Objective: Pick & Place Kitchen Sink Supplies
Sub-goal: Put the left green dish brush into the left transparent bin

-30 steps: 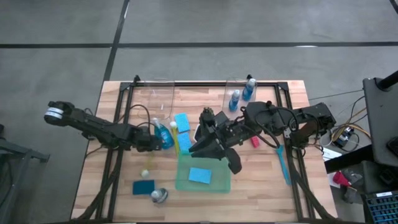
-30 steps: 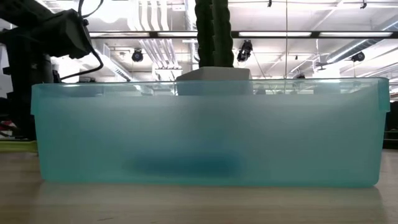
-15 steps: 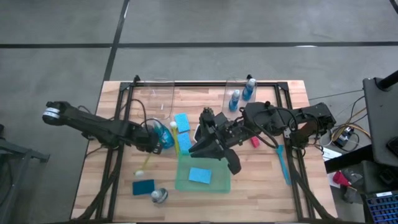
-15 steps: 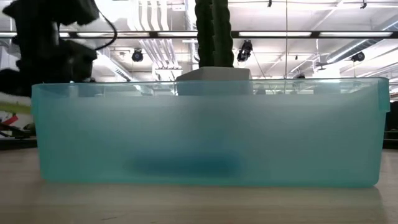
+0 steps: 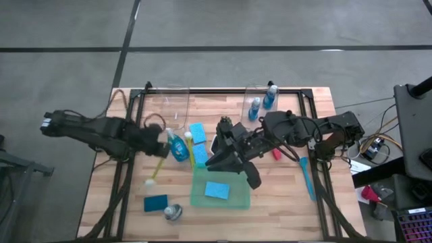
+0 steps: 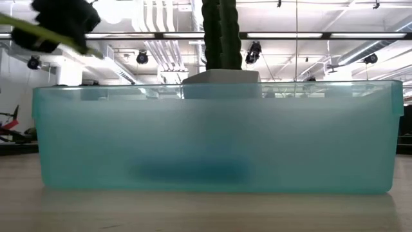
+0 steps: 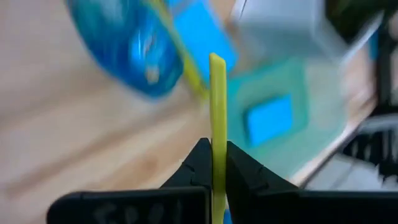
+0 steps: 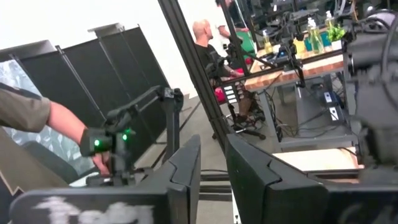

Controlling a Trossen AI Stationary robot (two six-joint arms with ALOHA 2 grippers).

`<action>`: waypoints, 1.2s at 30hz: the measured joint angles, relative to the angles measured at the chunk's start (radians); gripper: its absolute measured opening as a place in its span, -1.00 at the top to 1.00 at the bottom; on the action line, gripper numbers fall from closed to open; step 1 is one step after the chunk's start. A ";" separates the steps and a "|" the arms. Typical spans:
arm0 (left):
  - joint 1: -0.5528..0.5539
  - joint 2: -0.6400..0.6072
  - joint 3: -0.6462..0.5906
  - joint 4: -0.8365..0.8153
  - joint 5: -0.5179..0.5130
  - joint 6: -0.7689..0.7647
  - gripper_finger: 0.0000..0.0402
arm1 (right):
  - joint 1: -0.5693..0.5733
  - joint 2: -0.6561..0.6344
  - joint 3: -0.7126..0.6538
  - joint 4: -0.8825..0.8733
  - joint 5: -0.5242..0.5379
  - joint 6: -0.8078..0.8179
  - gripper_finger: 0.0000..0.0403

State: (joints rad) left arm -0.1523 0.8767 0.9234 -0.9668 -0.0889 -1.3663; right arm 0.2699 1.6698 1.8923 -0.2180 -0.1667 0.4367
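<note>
Four bottles, four sponges, brushes

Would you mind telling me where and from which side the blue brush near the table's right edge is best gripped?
Probably mid-handle, from straight above, jaws set across it. The blue brush lies flat on the table, thin and long, pointing roughly front to back, apart from the other supplies, so only a top approach gets both jaws around it.
</note>
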 joint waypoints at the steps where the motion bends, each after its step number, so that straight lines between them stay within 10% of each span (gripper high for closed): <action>1: 0.012 -0.004 0.019 -0.003 -0.039 0.016 0.91 | 0.000 -0.002 0.000 -0.002 0.000 0.000 0.63; 18: 0.301 0.039 0.315 0.032 -0.550 0.619 0.90 | 0.005 -0.036 0.000 -0.019 -0.054 0.004 0.74; 27: 0.568 0.163 0.389 0.109 -0.511 1.021 0.90 | 0.000 -0.060 0.000 -0.022 -0.054 0.000 0.74; 36: 0.856 0.404 0.383 0.182 -0.130 1.190 0.90 | -0.040 -0.114 0.000 -0.017 -0.035 -0.032 0.74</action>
State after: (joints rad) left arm 0.7032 1.2806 1.3060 -0.7845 -0.2190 -0.1763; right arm 0.2301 1.5561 1.8927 -0.2355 -0.2015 0.4046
